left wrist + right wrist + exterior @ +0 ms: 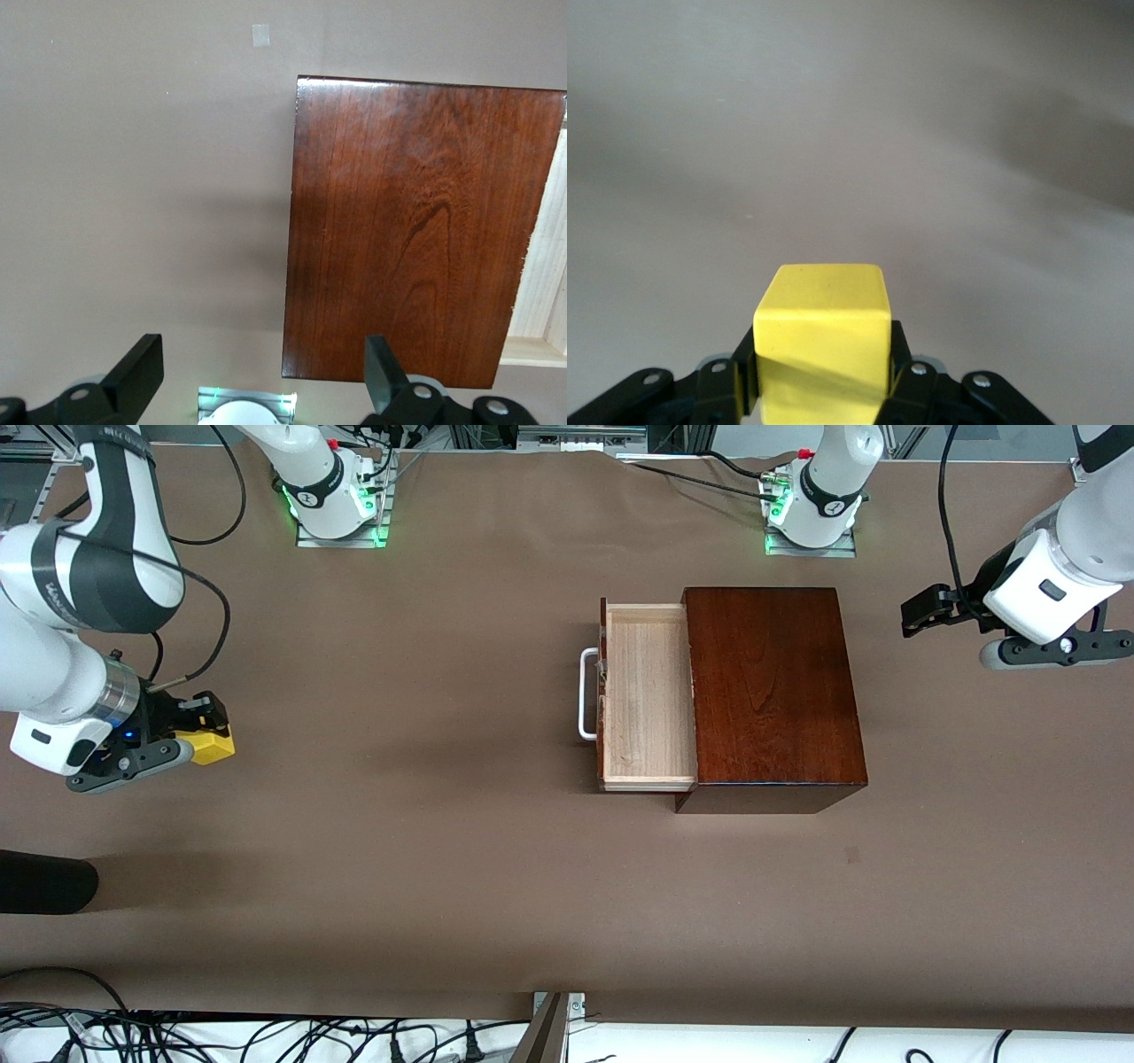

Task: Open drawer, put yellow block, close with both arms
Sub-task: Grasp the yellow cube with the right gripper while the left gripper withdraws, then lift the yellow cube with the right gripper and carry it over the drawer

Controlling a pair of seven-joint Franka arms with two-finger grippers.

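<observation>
The drawer is pulled open out of the mahogany box. Its pale wood tray is empty, and its white handle faces the right arm's end of the table. My right gripper is shut on the yellow block high over the table at that end, far from the drawer. In the right wrist view the block sits between the black fingers. My left gripper is open and empty, up beside the box at the left arm's end. The left wrist view shows the box top and a strip of the tray.
Green-lit arm bases stand along the table's back edge. A dark rounded object lies at the table's edge at the right arm's end. Cables run along the front edge. Brown paper covers the table.
</observation>
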